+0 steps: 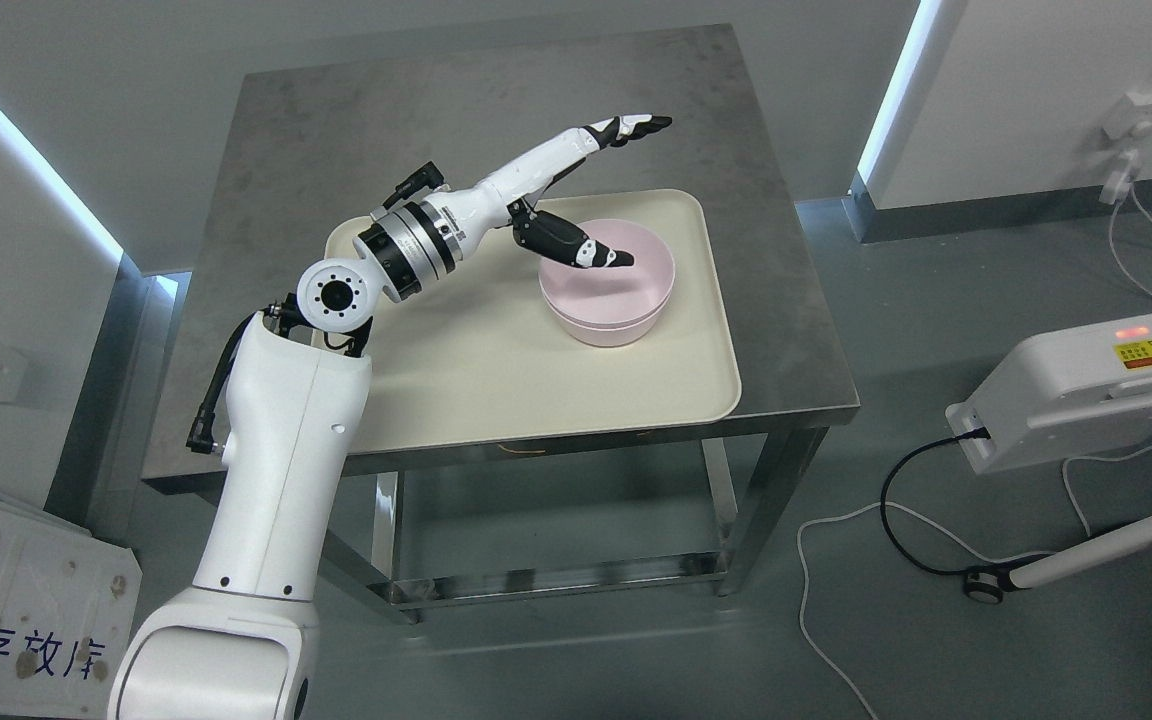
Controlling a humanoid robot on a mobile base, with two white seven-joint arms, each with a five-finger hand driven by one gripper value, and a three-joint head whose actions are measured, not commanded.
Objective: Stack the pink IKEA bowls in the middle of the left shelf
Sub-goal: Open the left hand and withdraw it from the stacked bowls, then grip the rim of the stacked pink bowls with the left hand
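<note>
In the head view, a grey metal table [356,130] is being shown from above, and a cream tray [456,370] is lying on its near half. Pink bowls [608,318] are sitting on the tray toward its two o'clock corner; two appear to be nested, one rim just under the other, though the exact count cannot be told. The bowls are standing upright and well clear of the tray's near edge.

The left arm [276,470] is being brought in from the seven o'clock side of the picture and is being reached across the tray toward two o'clock. The left hand [576,190] is being held spread wide: the long fingers [636,126] are being stretched straight out past the tray's far rim, over bare tabletop, while the thumb [586,250] is being angled down over the far-left rim of the top bowl, its black tip lying over the bowl's hollow. Whether the thumb is touching the bowl cannot be told. Nothing is being gripped by the hand.

On the floor at four o'clock, a white box [1086,390] with a yellow label and a red light is being fed by a black cable [896,500]. A white cable [816,600] is trailing across the floor beside it.
</note>
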